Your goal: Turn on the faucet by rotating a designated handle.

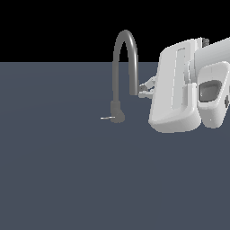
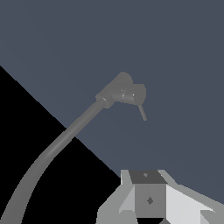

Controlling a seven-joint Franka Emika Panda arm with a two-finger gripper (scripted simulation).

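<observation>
The dark-grey faucet [image 1: 124, 54] stands on the slate floor with its gooseneck spout arching up and over to the exterior view's right. Its short angled base [image 1: 117, 112] sits low, and the handle [image 1: 107, 118], a thin pale rod, sticks out from it toward the exterior view's left. My gripper [image 1: 143, 90] hovers just right of the spout's downturned end, well above the handle and apart from it. Its fingers are spread with nothing between them. The wrist view shows the faucet's base [image 2: 124, 92], the handle [image 2: 142, 113] and the spout tube [image 2: 57, 148].
My bulky white arm [image 1: 175, 85] fills the exterior view's right side. The flat slate floor [image 1: 67, 170] surrounds the faucet, and nothing else stands on it. The spout's tip [image 1: 134, 90] is close to my fingers.
</observation>
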